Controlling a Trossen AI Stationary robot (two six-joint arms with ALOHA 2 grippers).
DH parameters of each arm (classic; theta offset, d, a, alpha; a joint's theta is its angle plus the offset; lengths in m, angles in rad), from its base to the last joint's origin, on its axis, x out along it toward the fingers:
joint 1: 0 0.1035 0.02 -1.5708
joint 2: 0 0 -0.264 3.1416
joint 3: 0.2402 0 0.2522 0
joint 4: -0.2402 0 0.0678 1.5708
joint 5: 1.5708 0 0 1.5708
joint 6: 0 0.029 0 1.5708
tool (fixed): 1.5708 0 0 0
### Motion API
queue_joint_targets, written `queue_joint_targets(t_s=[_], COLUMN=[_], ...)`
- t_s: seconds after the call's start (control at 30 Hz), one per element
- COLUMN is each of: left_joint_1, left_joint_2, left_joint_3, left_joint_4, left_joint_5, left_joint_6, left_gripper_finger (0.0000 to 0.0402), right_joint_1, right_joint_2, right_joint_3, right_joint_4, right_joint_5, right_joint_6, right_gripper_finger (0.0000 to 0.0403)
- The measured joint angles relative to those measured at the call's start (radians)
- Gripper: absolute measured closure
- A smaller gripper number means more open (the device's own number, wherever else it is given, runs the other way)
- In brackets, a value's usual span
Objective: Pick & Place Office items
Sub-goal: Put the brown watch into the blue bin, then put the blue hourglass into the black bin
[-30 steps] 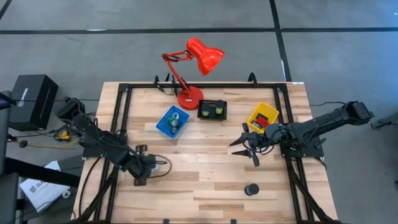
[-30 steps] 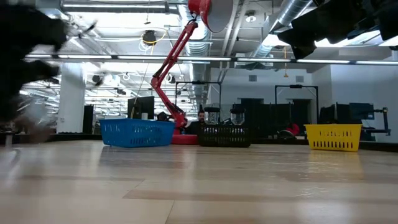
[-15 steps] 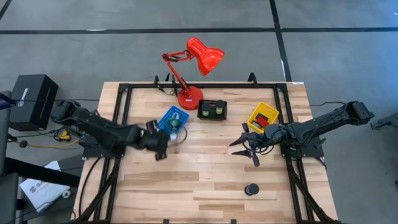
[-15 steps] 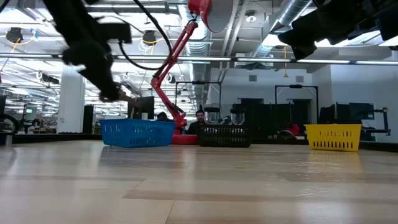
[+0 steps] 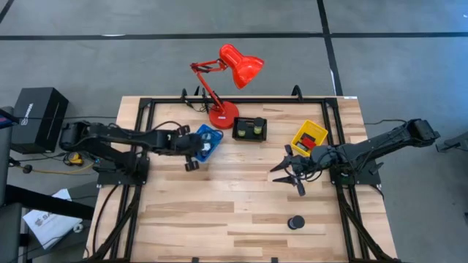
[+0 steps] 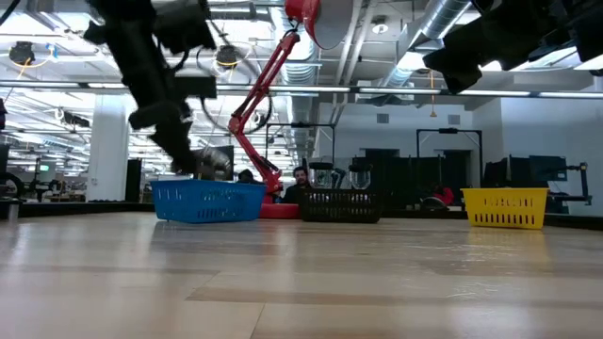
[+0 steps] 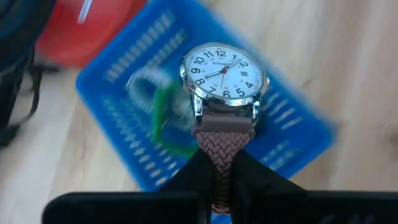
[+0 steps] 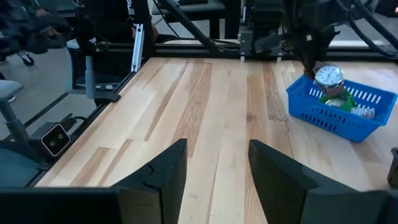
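A wristwatch (image 7: pixel 224 70) with a white dial, silver case and braided grey-brown strap is in my left gripper (image 7: pixel 222 167), which is shut on it over the blue bin (image 5: pixel 205 141). The right wrist view shows the watch (image 8: pixel 328 76) just above the bin's rim (image 8: pixel 339 99). Green and pale items lie in that bin. A black cylinder (image 5: pixel 295 221) stands on its end near the table's near edge. My right gripper (image 5: pixel 287 175) hangs open above the table beside the yellow bin (image 5: pixel 310 136), which holds a red block. My left gripper pinches the watch's braided strap (image 7: pixel 222 149) between its two fingers, just below the case. The fingers lie along the strap, and the dial sticks out beyond the fingertips. The watch is lifted clear, over the blue bin.
The red desk lamp (image 5: pixel 223 84) stands at the far edge, its base between the blue bin and the black bin (image 5: pixel 249 128). Bare wood spreads across the middle and near part of the table. Black frame rails run along both sides.
My left gripper has swept from the near left part of the table up and toward the far edge, carrying the watch to a spot over the blue bin. My right arm has kept still.
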Motion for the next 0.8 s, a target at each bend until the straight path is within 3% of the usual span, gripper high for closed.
queue_joint_targets(t_s=[0.43,0.67,0.8], left_joint_1=[0.04,0.04,0.034], left_joint_2=[0.0,0.0,0.0], left_joint_3=[-0.086,-0.086,-0.086], left_joint_4=[0.044,0.069,0.071], left_joint_5=[0.019,0.018,0.017], left_joint_6=[0.0,-0.03,-0.041], left_gripper_finger=[0.0301,0.024,0.0214], right_joint_1=[0.012,0.011,0.011], right_joint_2=[0.093,0.183,0.202], right_joint_3=[0.0,0.0,0.015], right_joint_4=[-0.013,0.218,0.246], right_joint_5=[0.0,0.0,0.0], right_joint_6=[0.053,0.045,-0.088], right_gripper_finger=[0.0239,0.0239,0.0239])
